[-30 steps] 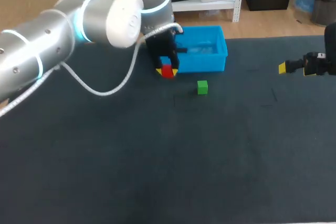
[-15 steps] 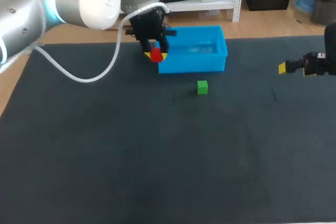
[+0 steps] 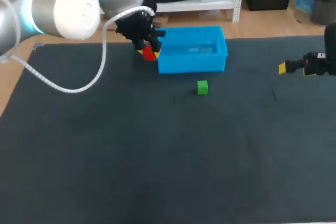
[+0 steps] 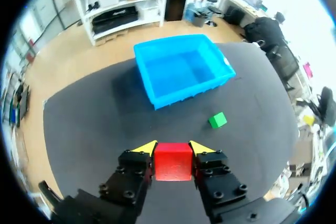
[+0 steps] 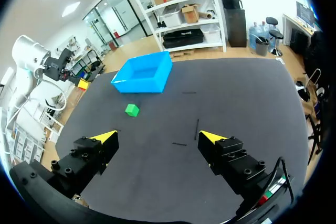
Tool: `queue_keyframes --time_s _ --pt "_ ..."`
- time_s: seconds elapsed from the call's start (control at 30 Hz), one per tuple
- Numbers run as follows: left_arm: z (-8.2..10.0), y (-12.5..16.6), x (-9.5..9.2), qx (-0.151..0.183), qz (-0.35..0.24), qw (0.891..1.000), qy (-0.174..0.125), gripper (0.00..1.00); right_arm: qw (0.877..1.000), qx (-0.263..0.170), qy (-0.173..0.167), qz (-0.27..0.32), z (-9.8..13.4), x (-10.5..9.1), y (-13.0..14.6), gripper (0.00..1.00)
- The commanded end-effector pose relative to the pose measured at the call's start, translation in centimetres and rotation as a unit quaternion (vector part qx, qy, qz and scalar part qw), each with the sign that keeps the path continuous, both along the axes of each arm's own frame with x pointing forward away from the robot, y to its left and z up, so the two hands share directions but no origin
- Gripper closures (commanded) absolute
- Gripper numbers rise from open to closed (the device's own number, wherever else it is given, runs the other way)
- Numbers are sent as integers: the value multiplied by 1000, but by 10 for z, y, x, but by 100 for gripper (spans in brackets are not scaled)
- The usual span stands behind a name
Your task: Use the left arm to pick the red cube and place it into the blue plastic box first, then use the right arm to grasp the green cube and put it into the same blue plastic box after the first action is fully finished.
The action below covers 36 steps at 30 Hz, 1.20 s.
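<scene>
Holding one red cube (image 4: 172, 161) pinched in our left claw (image 4: 173, 148), near the one box (image 4: 157, 95), one green cube (image 3: 202, 87) on the tabletop (image 3: 157, 156), our right claw (image 5: 157, 136) spread wide

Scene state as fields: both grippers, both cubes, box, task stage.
left gripper: shut on red cube, raised, not yet over blue plastic box
right gripper: open, empty
green cube: lying in front of blue plastic box, untouched
blue plastic box: no cube inside
stage: first placement not yet done
</scene>
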<state>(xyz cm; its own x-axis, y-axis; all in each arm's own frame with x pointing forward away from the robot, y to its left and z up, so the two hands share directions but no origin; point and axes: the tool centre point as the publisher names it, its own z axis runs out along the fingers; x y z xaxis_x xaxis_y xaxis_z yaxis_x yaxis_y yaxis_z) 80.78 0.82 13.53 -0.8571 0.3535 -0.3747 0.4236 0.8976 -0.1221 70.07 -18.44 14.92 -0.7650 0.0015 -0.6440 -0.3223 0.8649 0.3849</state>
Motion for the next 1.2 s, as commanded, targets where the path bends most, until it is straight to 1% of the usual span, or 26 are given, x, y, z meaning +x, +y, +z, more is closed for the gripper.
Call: queue_keyframes --time_s 0.03,0.1,0.13,0.2,0.23,0.27,0.3,0.33,0.37,0.5,0.57,0.63,0.77,1.07,1.2 --pt "8 11 -8 -48 -31 997 -55 100 1000 0 0 1 0 0 -1 0" --pt "12 14 -10 -67 -54 994 -69 100 1000 0 0 1 0 0 -1 0" --pt "14 15 -10 -66 -60 993 -75 100 1000 0 0 1 0 0 -1 0" --pt "17 18 -11 -82 -78 990 -84 100 1000 0 0 1 0 0 -1 0" --pt "18 19 -11 -78 -82 990 -88 100 1000 0 0 1 0 0 -1 0" --pt "18 20 -12 -87 -92 988 -91 100 1000 0 0 1 0 0 -1 0" --pt "19 20 -13 -91 -94 987 -95 100 1000 0 0 1 0 0 -1 0" --pt "19 21 -13 -89 -94 987 -96 100 1000 0 0 1 0 0 -1 0" --pt "20 22 -12 -97 -98 986 -97 100 1000 0 0 1 0 0 -1 0" --pt "21 25 -11 -102 -102 984 -104 100 1000 0 0 1 0 0 -1 0" --pt "23 26 -10 -120 -103 981 -113 100 1000 0 0 1 0 0 -1 0" --pt "25 27 -9 -113 -103 981 -118 100 1000 0 0 1 0 0 -1 0" --pt "29 28 -6 -121 -111 977 -132 100 1000 0 0 1 0 0 -1 0" --pt "31 27 2 -127 -120 974 -144 100 1000 0 0 1 0 0 -1 0" --pt "28 21 9 -131 -128 972 -144 100 1000 0 0 1 0 0 -1 0"
